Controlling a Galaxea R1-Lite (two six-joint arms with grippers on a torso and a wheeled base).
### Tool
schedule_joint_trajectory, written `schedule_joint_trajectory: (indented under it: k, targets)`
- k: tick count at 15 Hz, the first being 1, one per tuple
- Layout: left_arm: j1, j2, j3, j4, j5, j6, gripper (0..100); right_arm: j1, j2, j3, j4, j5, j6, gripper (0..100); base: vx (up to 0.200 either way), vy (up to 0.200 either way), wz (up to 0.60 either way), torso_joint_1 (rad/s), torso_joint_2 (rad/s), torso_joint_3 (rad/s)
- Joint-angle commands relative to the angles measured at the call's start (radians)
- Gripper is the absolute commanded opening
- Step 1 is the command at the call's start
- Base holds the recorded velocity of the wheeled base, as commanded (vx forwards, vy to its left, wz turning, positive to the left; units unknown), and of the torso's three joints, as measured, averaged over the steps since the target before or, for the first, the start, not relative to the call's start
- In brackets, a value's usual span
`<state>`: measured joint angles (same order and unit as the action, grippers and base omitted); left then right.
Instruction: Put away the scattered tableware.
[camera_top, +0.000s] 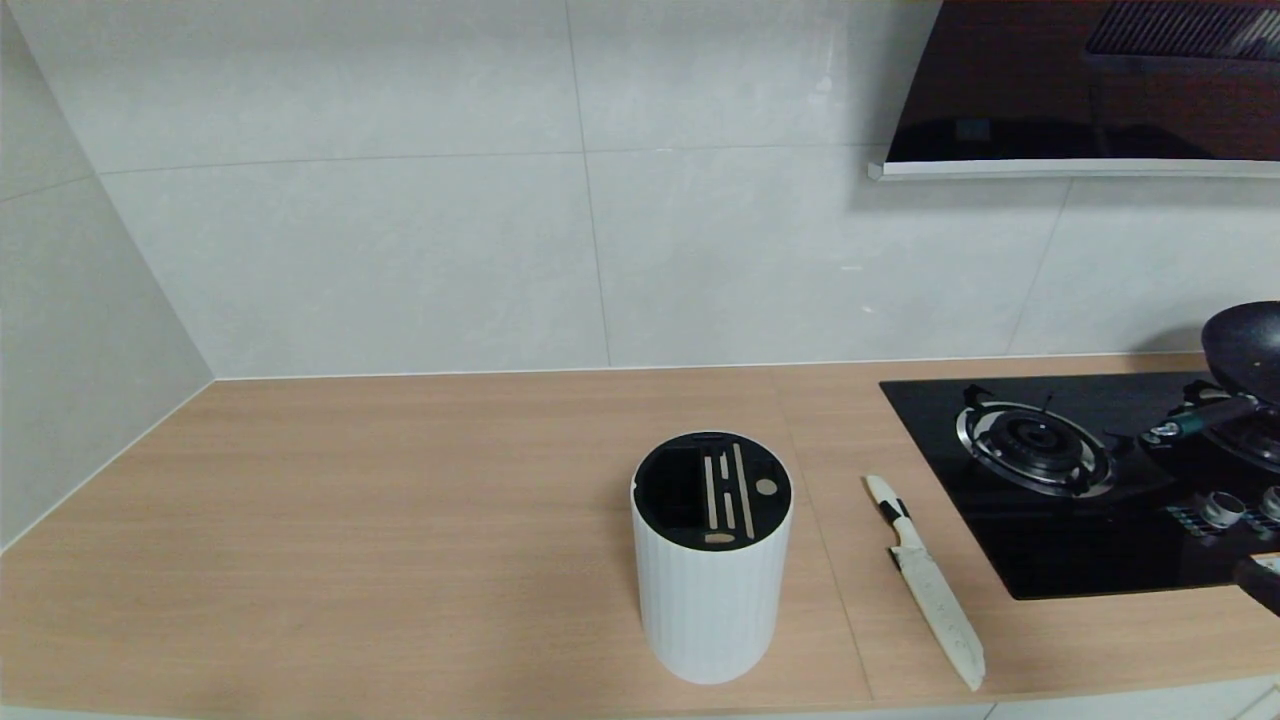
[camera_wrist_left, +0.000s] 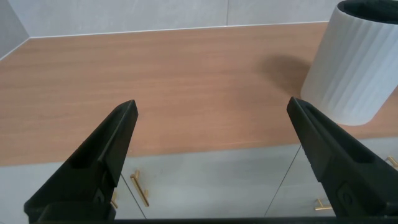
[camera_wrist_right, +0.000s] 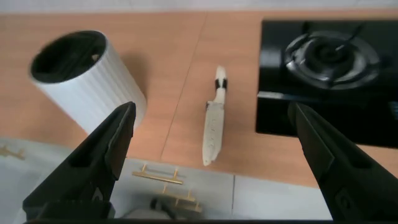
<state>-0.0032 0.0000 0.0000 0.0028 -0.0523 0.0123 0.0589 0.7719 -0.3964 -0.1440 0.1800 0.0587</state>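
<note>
Knife (camera_top: 925, 580) flat on table (camera_top: 400, 500): judged light, stiff, thin; best taken at handle (camera_top: 882, 494). Left gripper (camera_wrist_left: 211, 107) and right gripper (camera_wrist_right: 211, 109): jaws spread, empty

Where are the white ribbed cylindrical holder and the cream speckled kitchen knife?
white ribbed cylindrical holder (camera_top: 712, 610), head view, front of its ribbed wall.
cream speckled kitchen knife (camera_top: 935, 600), head view, middle of the blade.

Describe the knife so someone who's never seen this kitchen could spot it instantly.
On the wooden counter, find the black gas hob at the right. Between it and the white ribbed holder lies the knife, flat. Unlike its neighbours it is slim, with a pale speckled blade and cream handle.
</note>
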Motion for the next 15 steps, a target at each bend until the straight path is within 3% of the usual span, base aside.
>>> schedule_joint_trajectory:
  k: [1,9,15]
  targets:
    - [0.0,0.0,0.0,0.0,0.0,0.0,100,0.025,0.506,-0.113,-0.173,0.013,0.015,100,0.0,0.0,0.0,0.0,0.0,0.0]
    - [0.0,0.0,0.0,0.0,0.0,0.0,100,0.07,0.968,-0.16,-0.514,-0.011,0.013,100,0.0,0.0,0.0,0.0,0.0,0.0]
    - [0.0,0.0,0.0,0.0,0.0,0.0,100,0.139,1.256,-0.185,-0.672,-0.088,-0.008,100,0.0,0.0,0.0,0.0,0.0,0.0]
